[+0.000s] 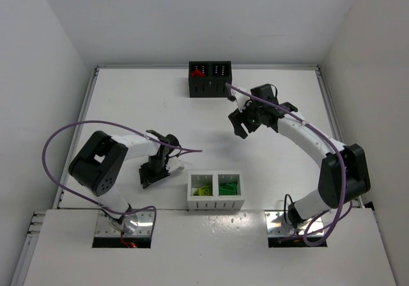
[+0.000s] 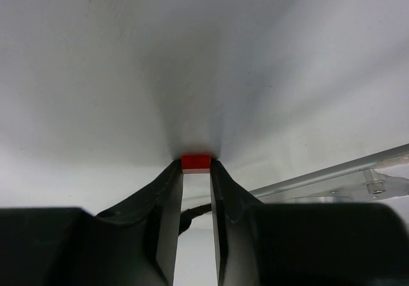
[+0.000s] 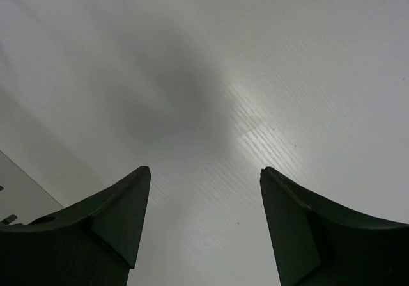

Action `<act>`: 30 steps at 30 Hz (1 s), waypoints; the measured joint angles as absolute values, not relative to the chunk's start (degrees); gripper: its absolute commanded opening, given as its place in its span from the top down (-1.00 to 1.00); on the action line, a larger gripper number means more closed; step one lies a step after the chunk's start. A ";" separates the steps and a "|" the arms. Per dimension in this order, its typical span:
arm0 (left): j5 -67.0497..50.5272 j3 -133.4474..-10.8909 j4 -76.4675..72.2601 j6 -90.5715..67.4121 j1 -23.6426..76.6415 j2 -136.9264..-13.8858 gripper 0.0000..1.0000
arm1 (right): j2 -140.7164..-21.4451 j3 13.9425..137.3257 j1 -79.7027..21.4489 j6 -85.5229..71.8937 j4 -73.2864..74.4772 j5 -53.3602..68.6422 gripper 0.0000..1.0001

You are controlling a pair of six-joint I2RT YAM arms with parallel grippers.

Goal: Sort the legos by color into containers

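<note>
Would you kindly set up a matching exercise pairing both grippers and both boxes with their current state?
Things:
1. left gripper
2. right gripper
3. white box
4. black box

States:
A. open, holding nothing
B. red lego inside
C. shut on a red brick
D. lime bricks and green bricks inside

Pairs: 1-C, 2-A, 3-D, 4-B.

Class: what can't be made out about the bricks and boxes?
Top view: number of bricks in white box, too small.
Top view: right compartment of black box, too dark.
Left wrist view: sides of red brick, covered by left gripper fingers.
Right wrist view: black box, out of frame.
</note>
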State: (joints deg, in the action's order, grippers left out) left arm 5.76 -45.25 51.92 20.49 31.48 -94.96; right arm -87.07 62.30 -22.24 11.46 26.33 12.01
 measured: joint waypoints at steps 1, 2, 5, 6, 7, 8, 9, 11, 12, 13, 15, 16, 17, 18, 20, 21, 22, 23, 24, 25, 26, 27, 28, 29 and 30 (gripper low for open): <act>5.91 -45.25 51.86 20.47 31.48 -94.98 0.47 | -87.07 62.30 -22.24 11.60 26.33 12.01 -0.39; 5.91 -45.25 51.83 20.47 31.48 -95.02 0.51 | -87.07 62.30 -22.24 11.64 26.33 12.01 -0.39; 5.91 -45.25 51.88 20.47 31.51 -95.02 0.60 | -87.07 62.30 -22.24 11.73 26.39 12.01 -0.39; 5.93 -45.25 51.88 20.45 31.53 -95.04 0.60 | -87.07 62.30 -22.24 11.81 26.46 12.01 -0.39; 5.91 -45.25 51.86 20.43 31.53 -95.02 0.64 | -87.07 62.30 -22.24 11.84 26.50 12.01 -0.39; 5.89 -45.28 51.88 20.38 31.53 -95.02 0.68 | -87.07 62.30 -22.24 11.84 26.61 12.01 -0.39; 5.85 -45.39 51.96 20.27 31.51 -95.02 0.70 | -87.07 62.30 -22.24 11.84 26.70 12.01 -0.39; 5.61 -45.67 51.94 20.25 31.27 -95.02 0.77 | -87.09 62.30 -22.24 11.86 26.68 12.01 -0.39; 5.34 -45.95 51.94 20.25 31.00 -95.02 0.79 | -87.07 62.30 -22.24 11.86 26.68 12.01 -0.39; 4.89 -46.46 51.68 20.25 30.83 -95.00 0.79 | -87.07 62.30 -22.24 11.86 26.68 12.01 -0.39; 3.75 -47.59 50.41 20.23 30.33 -94.41 0.84 | -87.07 62.30 -22.24 11.86 26.65 12.01 -0.39; 3.20 -48.23 49.47 20.23 30.09 -93.89 0.84 | -87.07 62.30 -22.24 11.86 26.65 12.01 -0.39; 2.61 -49.21 48.62 20.21 29.85 -93.30 0.87 | -87.09 62.30 -22.24 11.86 26.65 12.03 -0.39; 2.13 -50.59 47.59 20.14 29.63 -92.55 0.89 | -87.13 62.30 -22.24 11.86 26.65 12.03 -0.39; 1.19 -53.36 46.44 19.88 29.23 -91.18 0.92 | -87.26 62.30 -22.24 11.86 26.65 12.03 -0.39; 0.80 -54.83 45.91 19.73 29.02 -90.54 0.92 | -87.31 62.30 -22.24 11.84 26.63 12.03 -0.39; 0.30 -56.53 45.54 19.33 28.71 -89.97 0.94 | -87.37 62.30 -22.24 11.84 26.63 12.03 -0.39; -0.25 -58.52 45.47 19.03 28.36 -89.52 0.94 | -87.42 62.30 -22.24 11.81 26.63 12.03 -0.39; -0.75 -60.47 45.23 18.70 27.99 -89.17 0.94 | -87.46 62.30 -22.24 11.79 26.63 12.03 -0.39; -1.34 -62.46 45.04 18.31 27.59 -88.88 0.94 | -87.50 62.30 -22.24 11.75 26.63 12.03 -0.39; -1.83 -64.55 44.97 17.82 27.24 -88.75 0.94 | -87.57 62.30 -22.24 11.64 26.61 12.03 -0.39; -2.35 -67.18 44.97 17.32 26.92 -88.77 0.97 | -87.59 62.30 -22.24 11.51 26.57 12.05 -0.39; -2.87 -69.65 44.69 16.91 26.65 -88.86 0.97 | -87.64 62.30 -22.24 11.20 26.46 12.08 -0.39; -3.44 -72.01 44.60 16.43 26.46 -89.03 0.97 | -87.66 62.30 -22.24 10.87 26.24 12.16 -0.39; -3.99 -74.98 44.45 15.90 26.24 -89.47 0.99 | -87.68 62.30 -22.24 10.48 26.02 12.25 -0.39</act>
State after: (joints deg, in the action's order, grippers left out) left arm -3.99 -74.98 44.45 15.90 26.24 -89.47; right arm -87.68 62.30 -22.24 10.48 26.02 12.25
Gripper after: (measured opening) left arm 0.239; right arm 0.699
